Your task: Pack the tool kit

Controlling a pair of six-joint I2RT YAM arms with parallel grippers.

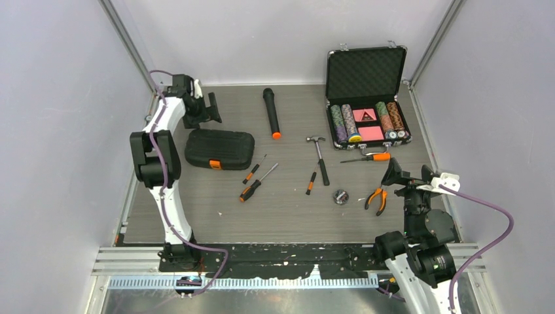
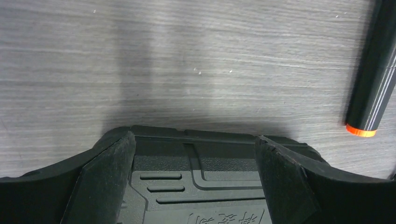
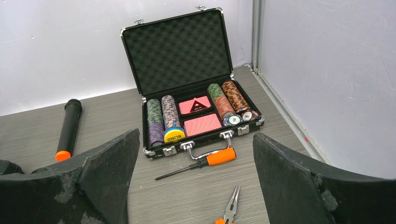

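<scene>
The left gripper [image 2: 194, 140] hangs with its jaws spread wide over the far edge of a black ribbed case [image 2: 205, 186], whose lid fills the gap between them. Beyond lies bare grey wood-grain table [image 2: 187, 60]. At far right, a black microphone [image 2: 373, 79] points its orange end down.

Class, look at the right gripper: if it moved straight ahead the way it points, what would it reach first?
Probably the orange-handled screwdriver lying just before the open chip case. The pliers sit nearer but low in view, so depth is unclear.
</scene>
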